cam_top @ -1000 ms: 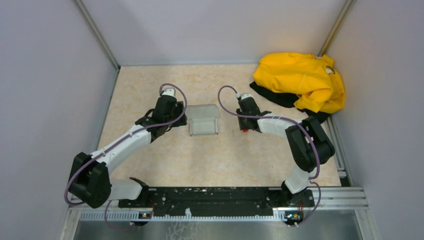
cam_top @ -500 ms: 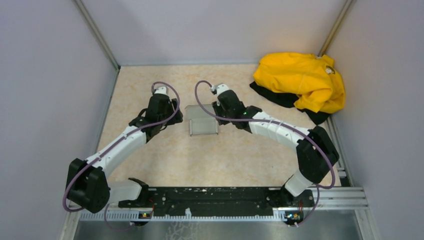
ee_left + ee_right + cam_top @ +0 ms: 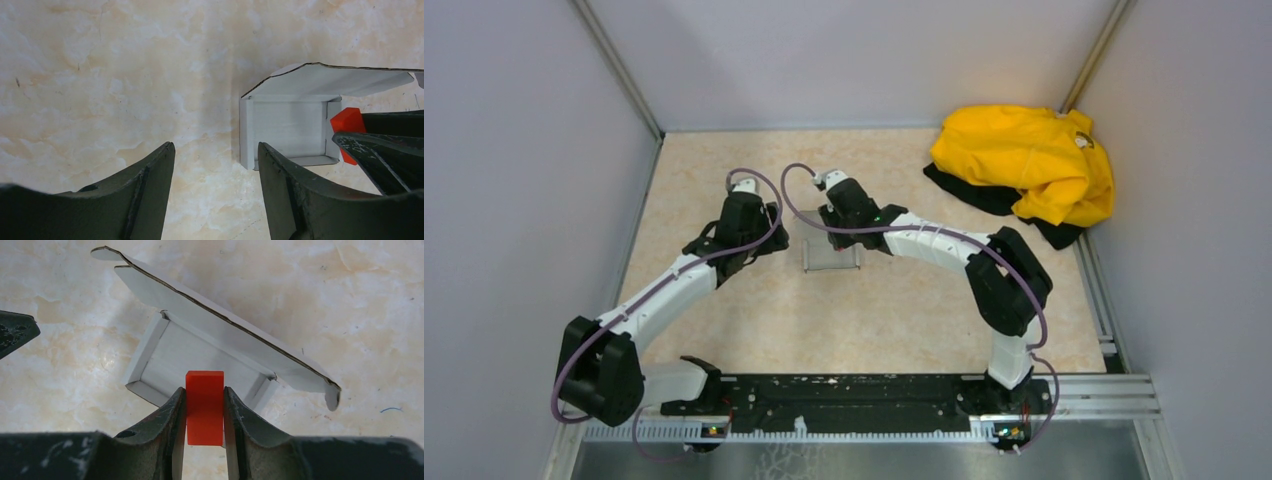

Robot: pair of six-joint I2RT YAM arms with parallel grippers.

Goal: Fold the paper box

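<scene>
The paper box [image 3: 200, 357] sits on the counter [image 3: 100, 75] just ahead of the right fingers [image 3: 167, 432]. Its shallow tray is already formed, and its lid flap [image 3: 225, 331] stands open and tilted on the side farthest from them. Those fingers are closed on a small red block [image 3: 204, 407], which hangs at the tray wall nearest them; I can't tell whether it touches the card or rides just above it. The left fingers [image 3: 150, 190] are spread with nothing between them, and the box lies ahead of them and off to one side, a little apart. It looks to me as if the block is meant to go into the tray before the lid comes down. To do that well, I'd carry the block forward past the near wall to the middle of the tray. I'd lower it until it rests on the floor of the tray and only then let go, because a drop or a nudge against those thin walls could skid the light box or splay a corner. The idle left fingers could come in and steady the wall nearest them. The lid and its tabs are not yet folded.
</scene>
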